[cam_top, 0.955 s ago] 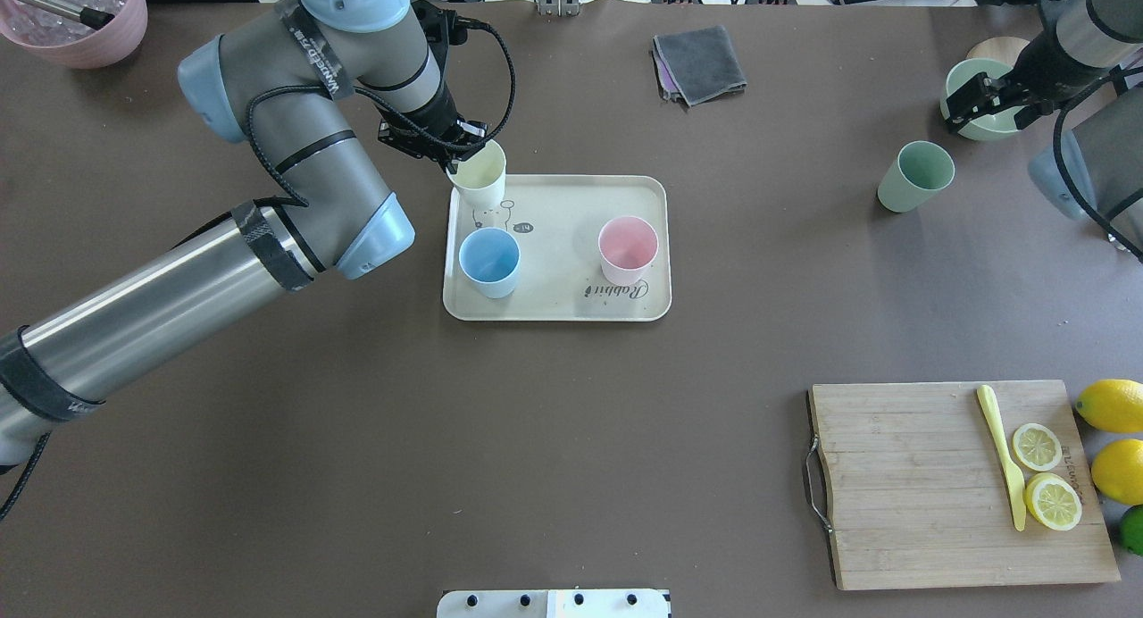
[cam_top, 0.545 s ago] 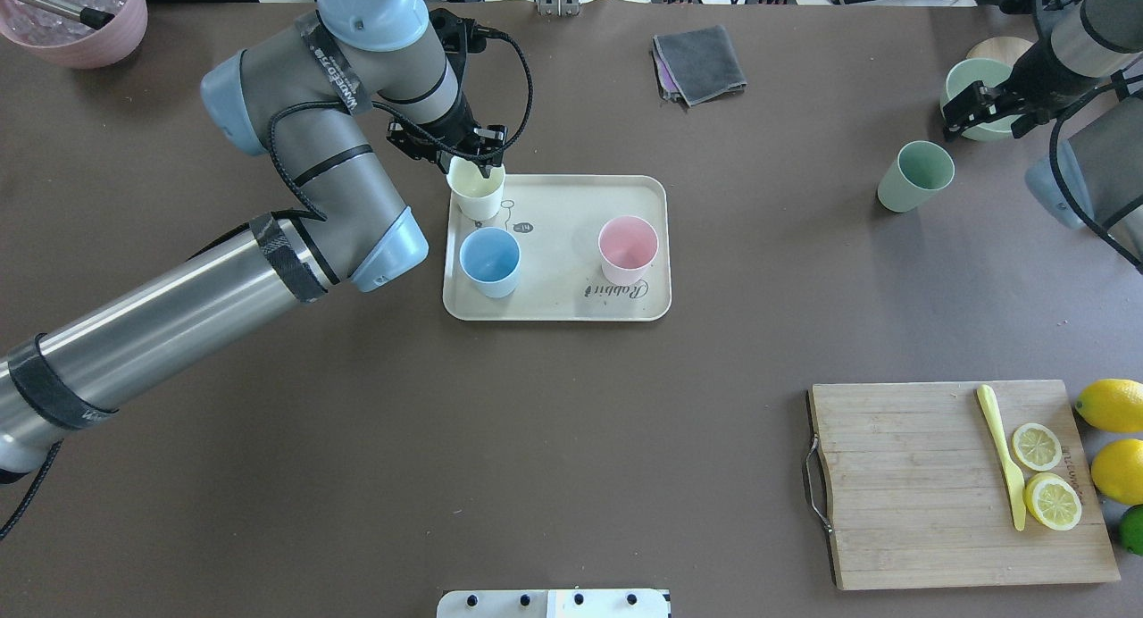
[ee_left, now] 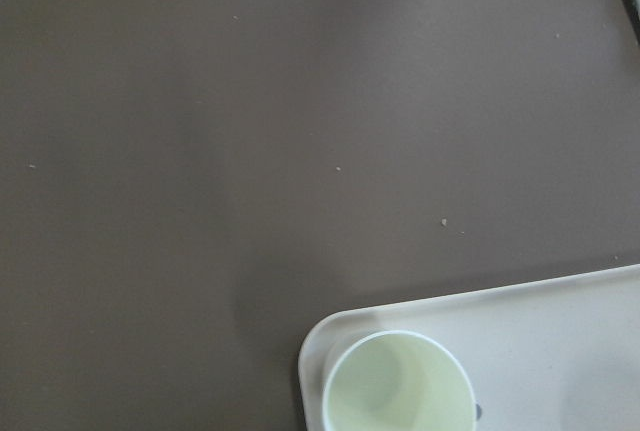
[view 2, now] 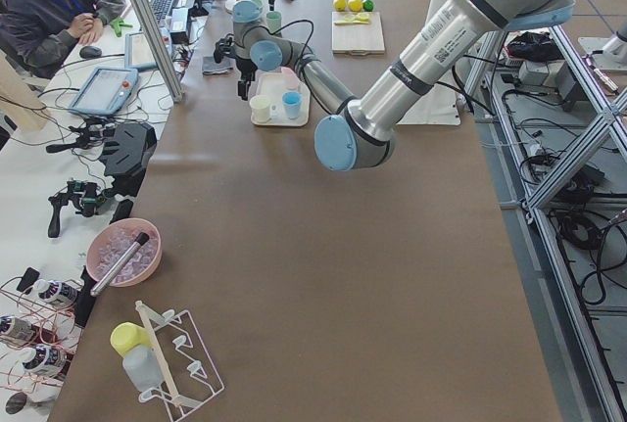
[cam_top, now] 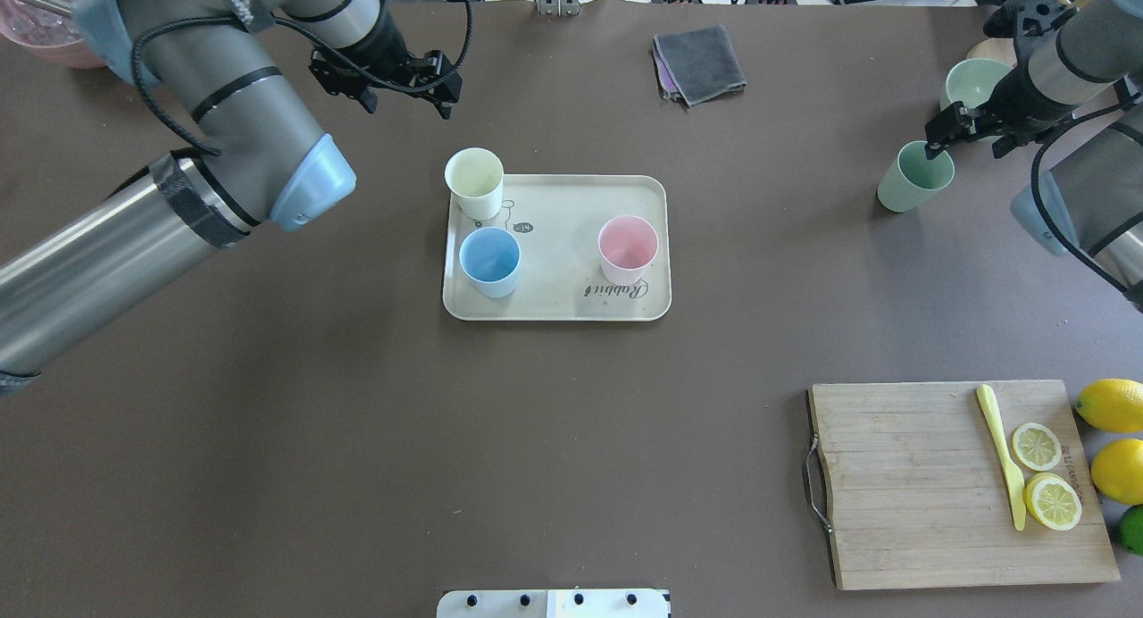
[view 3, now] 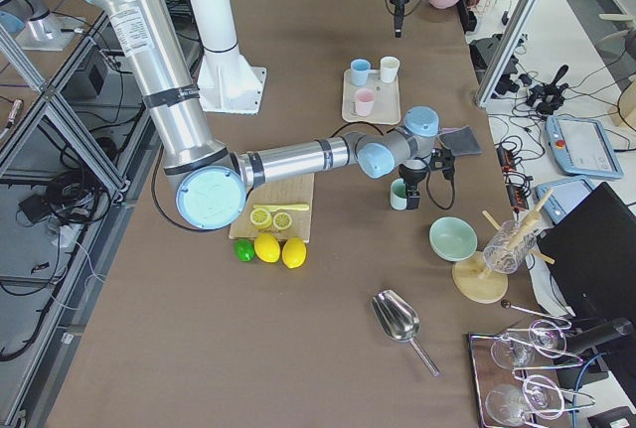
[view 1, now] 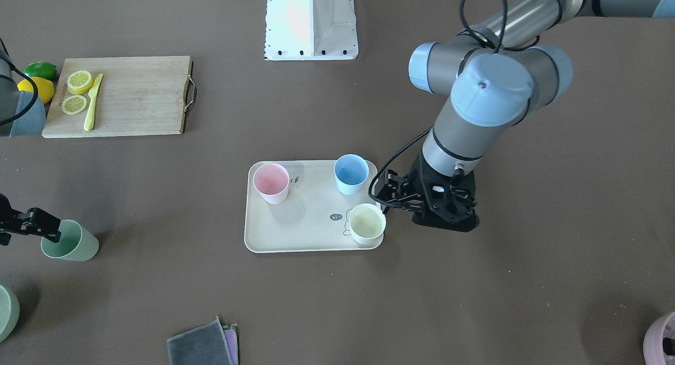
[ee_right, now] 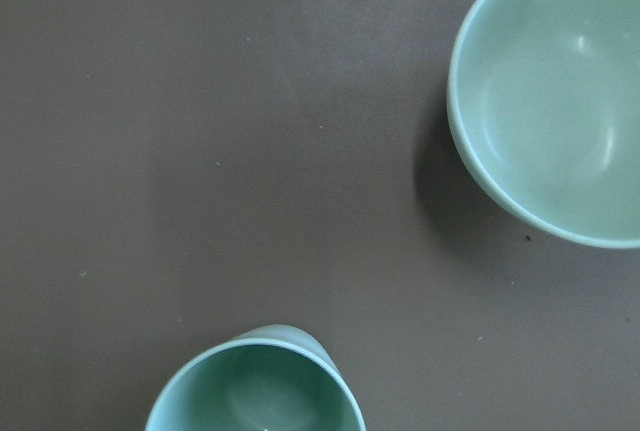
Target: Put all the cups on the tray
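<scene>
The cream tray (cam_top: 555, 296) (view 1: 295, 233) holds three upright cups: the cream-white cup (cam_top: 474, 182) (view 1: 367, 223) on its far left corner, the blue cup (cam_top: 489, 261) and the pink cup (cam_top: 628, 249). My left gripper (cam_top: 404, 100) (view 1: 387, 193) is open and empty, raised beyond and to the left of the cream cup, which shows at the bottom of the left wrist view (ee_left: 398, 383). The green cup (cam_top: 915, 176) (view 1: 70, 240) (ee_right: 255, 386) stands on the table far right. My right gripper (cam_top: 964, 140) is open just behind its rim, not holding it.
A green bowl (cam_top: 973, 80) (ee_right: 550, 101) sits close behind the green cup. A grey cloth (cam_top: 701, 62) lies at the back. A wooden cutting board (cam_top: 902, 484) with lemon slices and a yellow knife is front right, whole lemons (cam_top: 1112, 404) beside it. A mauve pot (view 1: 662, 344) is far left.
My left gripper let go of the cream cup on the tray's corner and drew up and away to the back left. My right gripper moved closer to the green cup.
</scene>
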